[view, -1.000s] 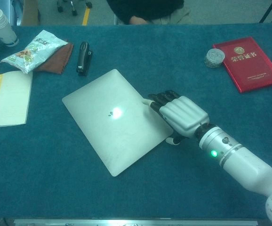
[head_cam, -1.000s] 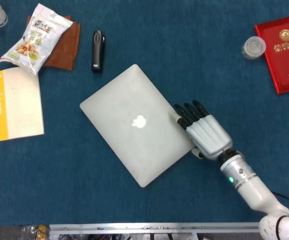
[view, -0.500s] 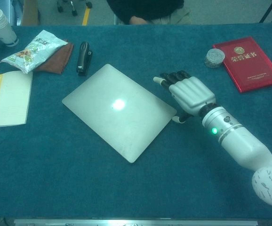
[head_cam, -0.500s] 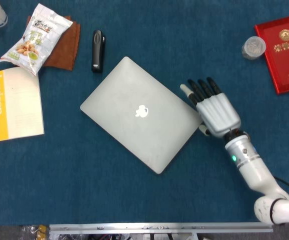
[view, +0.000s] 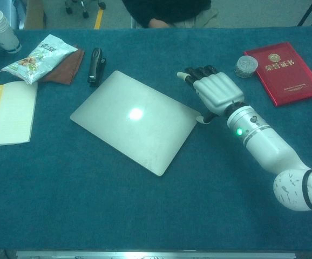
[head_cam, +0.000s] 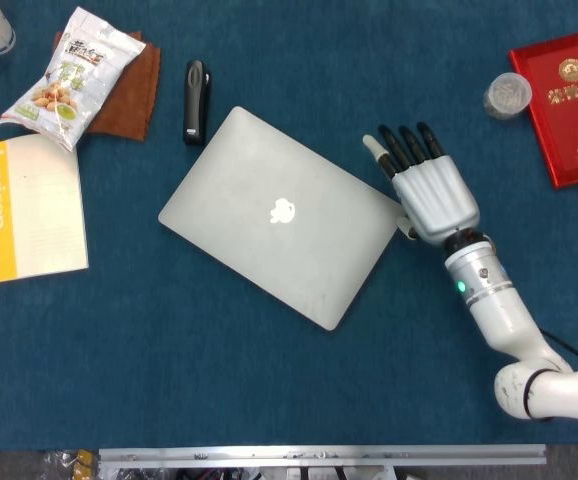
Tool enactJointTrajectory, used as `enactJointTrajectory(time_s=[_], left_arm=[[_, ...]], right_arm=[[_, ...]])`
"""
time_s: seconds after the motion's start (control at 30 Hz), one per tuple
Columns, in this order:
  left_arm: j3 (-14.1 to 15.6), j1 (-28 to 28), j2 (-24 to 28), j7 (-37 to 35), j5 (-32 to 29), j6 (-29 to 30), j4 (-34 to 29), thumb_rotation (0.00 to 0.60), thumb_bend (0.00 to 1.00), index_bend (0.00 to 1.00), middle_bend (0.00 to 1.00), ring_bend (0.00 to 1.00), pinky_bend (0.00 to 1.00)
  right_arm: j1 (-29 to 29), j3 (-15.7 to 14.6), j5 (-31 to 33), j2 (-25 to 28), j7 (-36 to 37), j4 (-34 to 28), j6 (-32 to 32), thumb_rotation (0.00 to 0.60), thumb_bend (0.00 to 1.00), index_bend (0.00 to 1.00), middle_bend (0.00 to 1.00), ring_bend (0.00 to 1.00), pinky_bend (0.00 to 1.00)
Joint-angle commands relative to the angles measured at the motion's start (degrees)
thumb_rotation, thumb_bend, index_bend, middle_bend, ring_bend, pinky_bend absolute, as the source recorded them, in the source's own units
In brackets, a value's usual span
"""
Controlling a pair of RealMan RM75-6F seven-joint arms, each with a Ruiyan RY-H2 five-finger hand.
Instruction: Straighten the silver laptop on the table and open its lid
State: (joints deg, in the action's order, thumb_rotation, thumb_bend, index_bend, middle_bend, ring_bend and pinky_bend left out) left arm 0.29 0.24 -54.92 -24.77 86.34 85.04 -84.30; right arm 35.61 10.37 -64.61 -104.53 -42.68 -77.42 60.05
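Right hand (head_cam: 431, 188) flat, fingers spread, holding nothing, thumb at the closed, skewed silver laptop (head_cam: 281, 215)'s right corner; chest view shows chairs beyond.

We record that the silver laptop (head_cam: 283, 215) has turned on the tabletop (head_cam: 269, 400) over the past second: its far corner, earlier well apart from the black stapler (head_cam: 196, 100), now lies just beside it, and its near corner has swung toward the robot's right. The lid remains closed. The right hand (head_cam: 427, 192), which a second ago rested with its fingertips on the laptop's right edge, has moved away from the robot and to its right; it now sits off the lid, beside the laptop's right corner, fingers extended, with only the thumb side near that corner.
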Motion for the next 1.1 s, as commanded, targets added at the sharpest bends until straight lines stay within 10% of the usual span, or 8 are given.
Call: enactJointTrajectory(time_s=[0.03, 1.1], left_arm=[[-0.01, 0.01, 0.0, -0.02, -0.02, 0.02, 0.02, 0.6, 0.28, 0.11, 0.07, 0.0, 0.0], [0.26, 0.46, 0.02, 0.01, 0.27, 0.63, -0.17, 0.6, 0.28, 0.11, 0.07, 0.0, 0.0]], right_arm=[[0.53, 0.38, 0.22, -0.13, 0.19, 0.51, -0.06, 0.6, 0.15, 0.0, 0.0, 0.0, 0.02], [0.89, -2.79, 1.9, 0.21, 1.2, 1.47, 0.07, 0.6, 0.15, 0.0, 0.0, 0.0, 0.02]])
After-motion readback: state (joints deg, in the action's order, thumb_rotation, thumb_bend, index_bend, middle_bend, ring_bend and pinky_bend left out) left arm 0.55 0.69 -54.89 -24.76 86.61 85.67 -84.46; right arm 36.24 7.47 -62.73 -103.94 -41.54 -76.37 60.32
